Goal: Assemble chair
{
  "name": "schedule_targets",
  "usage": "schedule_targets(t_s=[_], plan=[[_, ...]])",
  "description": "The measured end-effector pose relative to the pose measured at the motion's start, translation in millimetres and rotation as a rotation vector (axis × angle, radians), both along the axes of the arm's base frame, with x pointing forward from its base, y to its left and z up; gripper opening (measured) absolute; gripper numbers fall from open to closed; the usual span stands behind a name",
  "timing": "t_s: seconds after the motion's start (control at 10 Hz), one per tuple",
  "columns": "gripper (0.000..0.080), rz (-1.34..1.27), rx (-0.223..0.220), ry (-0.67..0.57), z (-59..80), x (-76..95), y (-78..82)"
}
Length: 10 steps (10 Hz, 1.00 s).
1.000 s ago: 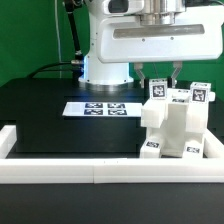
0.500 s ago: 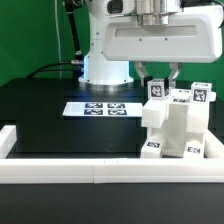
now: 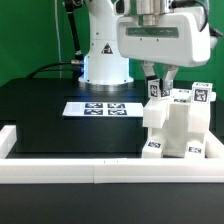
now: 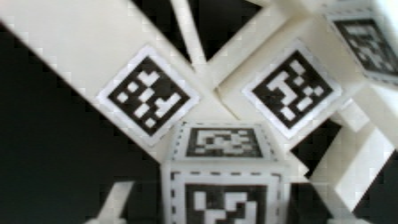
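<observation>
The partly built white chair (image 3: 176, 128) stands at the exterior view's right, just behind the front rail. Small tagged posts stick up from its top. My gripper (image 3: 158, 84) hangs straight down over the leftmost post (image 3: 157, 93) and is shut on it. In the wrist view that white post (image 4: 222, 160), with square tags on its top and side, sits between my gripper's (image 4: 222, 205) two fingers (image 4: 114, 198). Beyond it lie slanting white chair pieces with diamond-set tags (image 4: 151, 92). The post's lower end is hidden.
The marker board (image 3: 100, 108) lies flat on the black table, left of the chair. A long low white border rail (image 3: 90, 170) runs along the front and up the left side. The arm's white base (image 3: 105, 62) stands behind the board.
The arm's wide white hand has turned. The fingers stay on the same post, and the chair has not moved.
</observation>
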<state>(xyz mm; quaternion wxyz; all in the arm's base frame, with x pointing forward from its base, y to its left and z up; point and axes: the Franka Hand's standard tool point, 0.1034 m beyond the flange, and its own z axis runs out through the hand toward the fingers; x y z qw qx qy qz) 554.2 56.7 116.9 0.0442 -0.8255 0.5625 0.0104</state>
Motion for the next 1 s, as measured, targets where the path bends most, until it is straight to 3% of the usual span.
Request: schedule_targets(t_s=[0.3,0.6,0.7,0.8,0.9,1.0], plan=[[0.0287,-0.225,0.008,0.019,-0.1,0.0,-0.2],[0.0287,-0.247,0.008,0.021,-0.1,0.1,0.0],[0.0467,-0.174,0.006,0.019,0.7,0.2,0.6],[0.0467,-0.121,0.005,0.017,1.4,0.6,0.8],[0.0601,-0.036,0.003,0.009,1.3,0.6,1.1],[0.0639,0.049,0.001,0.002,1.3,0.5,1.9]])
